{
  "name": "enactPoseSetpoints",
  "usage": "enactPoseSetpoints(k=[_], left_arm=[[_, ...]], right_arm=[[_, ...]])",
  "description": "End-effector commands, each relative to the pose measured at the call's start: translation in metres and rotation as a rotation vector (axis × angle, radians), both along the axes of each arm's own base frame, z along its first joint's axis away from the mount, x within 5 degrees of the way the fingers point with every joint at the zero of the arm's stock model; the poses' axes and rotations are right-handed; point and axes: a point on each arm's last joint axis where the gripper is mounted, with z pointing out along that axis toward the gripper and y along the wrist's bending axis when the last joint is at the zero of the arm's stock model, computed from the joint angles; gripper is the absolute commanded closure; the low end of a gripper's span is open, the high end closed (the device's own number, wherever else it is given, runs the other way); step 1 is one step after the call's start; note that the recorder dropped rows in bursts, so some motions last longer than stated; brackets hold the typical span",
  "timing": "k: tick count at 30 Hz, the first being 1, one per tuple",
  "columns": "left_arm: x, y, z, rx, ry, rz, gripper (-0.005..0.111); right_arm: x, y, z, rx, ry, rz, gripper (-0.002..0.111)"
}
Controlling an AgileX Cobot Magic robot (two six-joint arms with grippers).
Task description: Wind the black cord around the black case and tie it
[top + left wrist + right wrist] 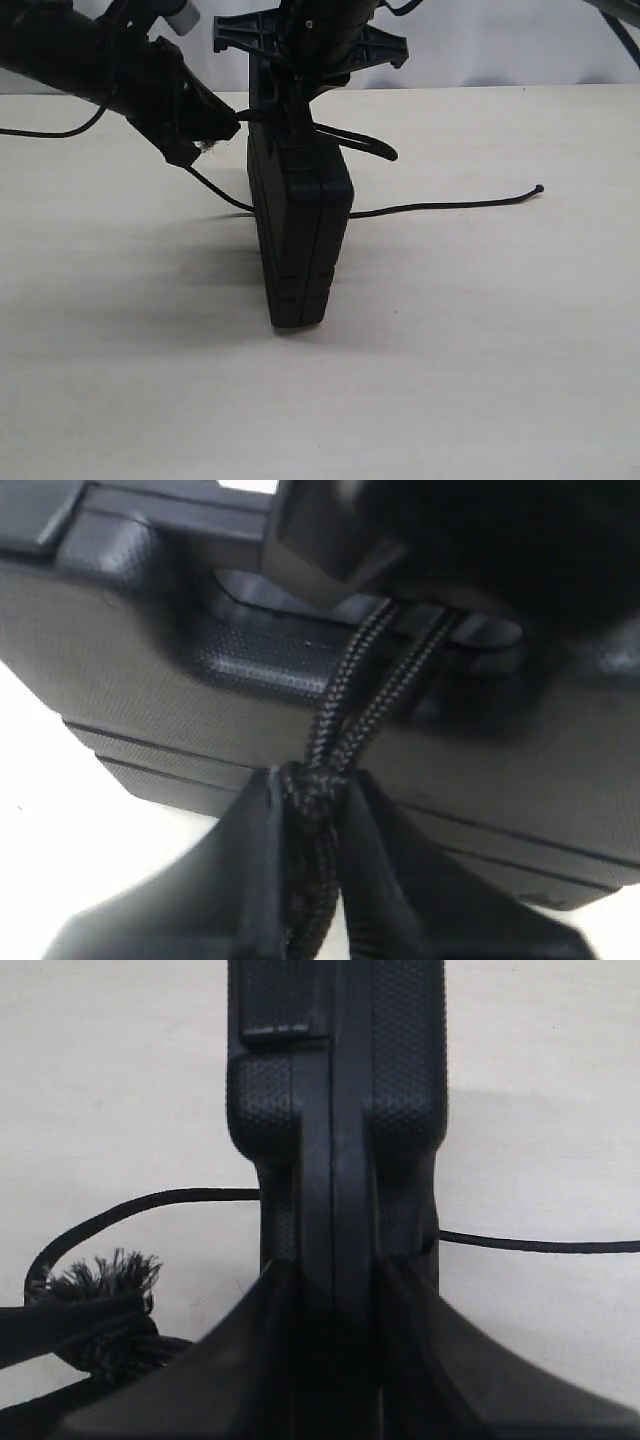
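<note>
Right now we are seeing the black case [300, 240] standing upright on its narrow end, about midway between the left and right edges of the worktop [480, 380]. The right arm is coming straight down from above, and the right gripper [337, 1275] is clamping the top of the case, one finger pressing on each side of the handle. The left arm is reaching in high from the upper left, slanting down toward the upper left side of the case. The left gripper [310, 780] is pinching the black cord [440, 206] at its knot [308, 790], jaws narrowed tight on it, with the frayed tip [110, 1272] sticking out just beside the fingers. From the knot we are following two strands running taut into the handle slot [270, 645] of the case. On the far side of the case a loop [365, 145] is jutting out toward the right edge. Lower down, the cord is sagging from the left gripper to the worktop, passing behind the case and lying out slack toward the right edge, where its free end is resting on the surface.
</note>
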Motion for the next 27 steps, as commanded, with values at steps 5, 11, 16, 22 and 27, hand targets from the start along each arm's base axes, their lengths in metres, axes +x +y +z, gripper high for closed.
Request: enactPoseSetpoints(k=[5,11,16,22,27], left_arm=[[-0.007,-0.009,0.005,-0.105,0.07,-0.027,0.107],[-0.005,-0.01,0.007,-0.138,0.072,-0.005,0.084],[-0.007,-0.005,0.0,-0.016,0.042,-0.055,0.048],[-0.009,0.003,-0.008,0.142,0.015,-0.133,0.049],[-0.008,0.003,-0.007,0.125,0.012,-0.119,0.077]], right_arm=[[-0.001,0.002,-0.007,-0.017,0.039,0.001,0.104],[-0.001,0.002,-0.007,-0.017,0.039,0.001,0.104],[-0.001,0.002,-0.007,-0.017,0.039,0.001,0.104],[-0.001,0.002,-0.007,-0.017,0.039,0.001,0.104],[-0.001,0.002,-0.007,-0.017,0.04,-0.001,0.104]])
